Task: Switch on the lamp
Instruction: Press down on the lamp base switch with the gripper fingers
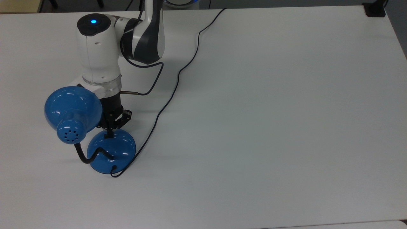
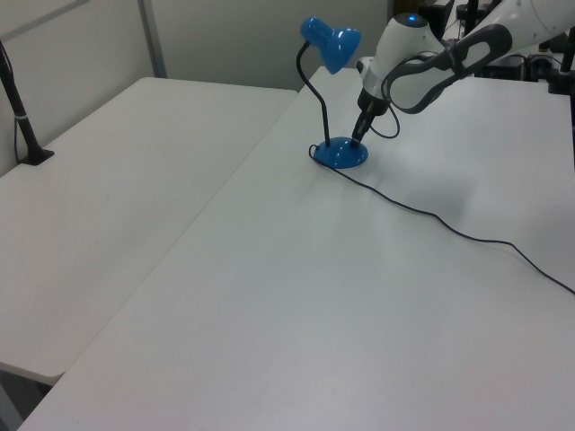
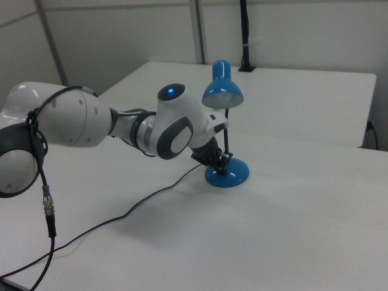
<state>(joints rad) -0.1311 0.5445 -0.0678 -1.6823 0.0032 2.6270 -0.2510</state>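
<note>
The lamp (image 1: 111,151) is found at the left of the top view, on the white table (image 1: 270,111). The gripper (image 1: 110,133), fingers drawn together, is placed tip-down on the base at the switch. No glow is observed at the shade (image 3: 222,92); switching is judged incomplete.

1. Big white bench (image 1: 270,127), plain matte top, takes up pretty much everything.
2. A second white bench (image 2: 99,197) sits right beside it on the left view's left, narrow seam between the two.
3. Black clamp post (image 2: 20,117) stands at that second bench's far edge.
4. Pale partition walls (image 3: 121,36) behind.
</note>
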